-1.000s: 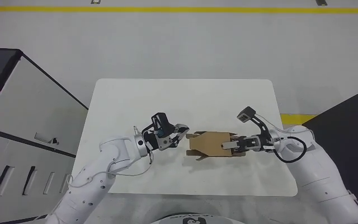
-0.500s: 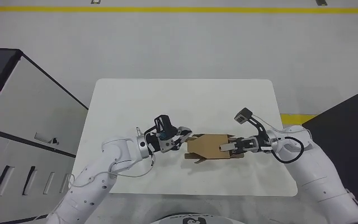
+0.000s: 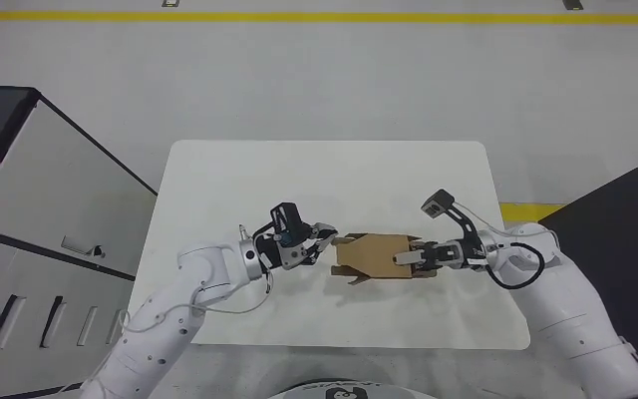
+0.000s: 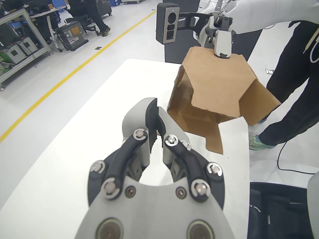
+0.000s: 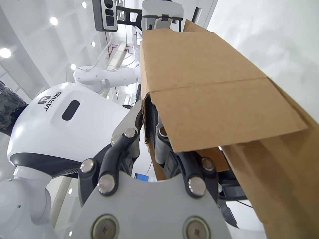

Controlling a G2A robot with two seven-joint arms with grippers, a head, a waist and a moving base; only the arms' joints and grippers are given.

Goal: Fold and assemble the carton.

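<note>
A brown carton [image 3: 377, 256] lies on its side in the middle of the white table [image 3: 299, 180], partly erected, with loose flaps at the end facing my left arm. My right gripper [image 3: 411, 257] is shut on the carton's wall at its other end; in the right wrist view the fingers [image 5: 149, 125] pinch the cardboard edge of the carton [image 5: 199, 95]. My left gripper [image 3: 324, 242] hovers just short of the flap end, shut and holding nothing. The left wrist view shows its fingertips [image 4: 157, 115] a short way from the carton [image 4: 214, 85], with the right gripper [image 4: 223, 50] on the far top edge.
The table has bare surface all round the carton. A grey cabinet [image 3: 40, 170] stands off the table's left side and a dark unit [image 3: 608, 204] off its right side. A yellow floor line [image 3: 319, 16] runs behind.
Half a second ago my left gripper was up against the flap end and the carton sat slightly further left. Both have returned to where they were a second ago.
</note>
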